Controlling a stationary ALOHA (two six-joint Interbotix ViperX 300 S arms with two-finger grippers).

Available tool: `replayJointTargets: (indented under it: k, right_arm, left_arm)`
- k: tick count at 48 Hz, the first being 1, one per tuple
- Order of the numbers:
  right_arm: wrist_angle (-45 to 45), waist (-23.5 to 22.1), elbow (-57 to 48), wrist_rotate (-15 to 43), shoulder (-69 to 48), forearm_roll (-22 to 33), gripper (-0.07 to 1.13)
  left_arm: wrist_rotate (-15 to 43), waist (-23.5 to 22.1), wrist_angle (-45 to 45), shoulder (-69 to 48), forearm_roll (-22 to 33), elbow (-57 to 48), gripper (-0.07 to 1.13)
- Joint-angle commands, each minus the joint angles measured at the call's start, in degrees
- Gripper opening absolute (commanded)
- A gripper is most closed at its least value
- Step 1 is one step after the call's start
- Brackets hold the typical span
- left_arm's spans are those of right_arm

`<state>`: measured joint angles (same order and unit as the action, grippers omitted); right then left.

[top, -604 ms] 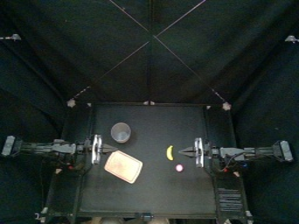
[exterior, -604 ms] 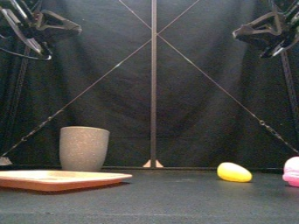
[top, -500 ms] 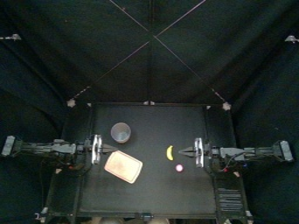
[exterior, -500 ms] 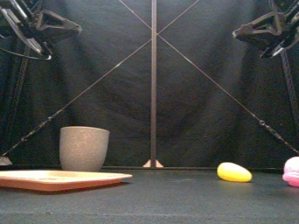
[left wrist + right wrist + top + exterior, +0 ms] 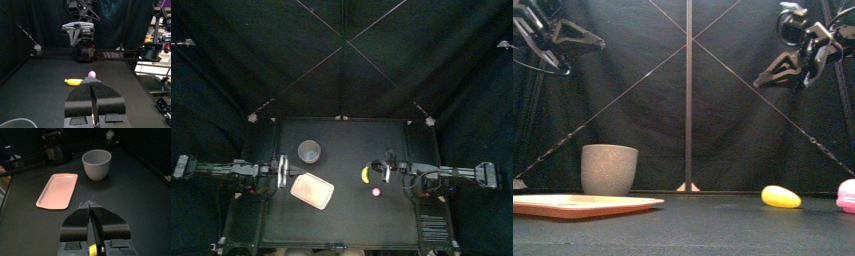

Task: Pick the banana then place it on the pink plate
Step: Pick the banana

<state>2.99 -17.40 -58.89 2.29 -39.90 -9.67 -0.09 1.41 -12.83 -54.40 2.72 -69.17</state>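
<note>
One banana [image 5: 780, 196] on table [image 5: 700, 228], R gripper [image 5: 763, 80] high above, closed.

No text, label, brand, number or sign can be read in any view. The banana [image 5: 780, 197], the pink plate [image 5: 580, 205], the grey speckled cup [image 5: 608, 169] and the pink toy [image 5: 847, 195] at the tabletop's right edge show only plain surfaces.

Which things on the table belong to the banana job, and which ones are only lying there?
For the job:
banana
pink plate
right gripper, close to the banana

Just lying about:
grey cup
small pink toy
left gripper, idle at the left side
</note>
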Motion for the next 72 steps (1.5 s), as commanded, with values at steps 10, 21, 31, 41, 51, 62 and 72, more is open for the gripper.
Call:
replayJointTargets:
  k: [10,21,31,41,51,62,72]
  right_arm:
    - [20.6,-10.8,2.7,0.0,-1.2,-15.6,0.48]
    - [24.6,-8.0,2.5,0.0,0.4,-23.3,1.09]
    - [23.1,-3.8,2.6,0.0,6.1,-31.1,1.02]
    - [25.1,-4.4,4.3,0.3,12.0,-33.8,0.99]
    - [31.6,-6.1,8.0,4.5,18.2,-33.7,0.99]
    - [49.0,-12.0,12.3,18.5,21.4,-14.2,0.96]
    - [44.9,-7.2,15.3,36.6,20.8,1.8,0.89]
  left_arm:
    - [0.3,2.2,-0.3,0.4,1.1,0.4,0.02]
    - [0.3,2.3,-0.4,0.4,1.1,-0.1,0.02]
    - [0.3,2.3,-0.4,0.3,1.1,-0.9,0.02]
    - [0.3,2.3,-0.4,0.4,1.1,-1.6,0.02]
    - [0.3,2.3,-0.1,0.4,1.1,-1.8,0.02]
    - [0.3,2.4,-0.1,0.4,1.0,-2.4,0.02]
    - [0.0,2.4,0.0,0.4,1.3,-2.6,0.02]
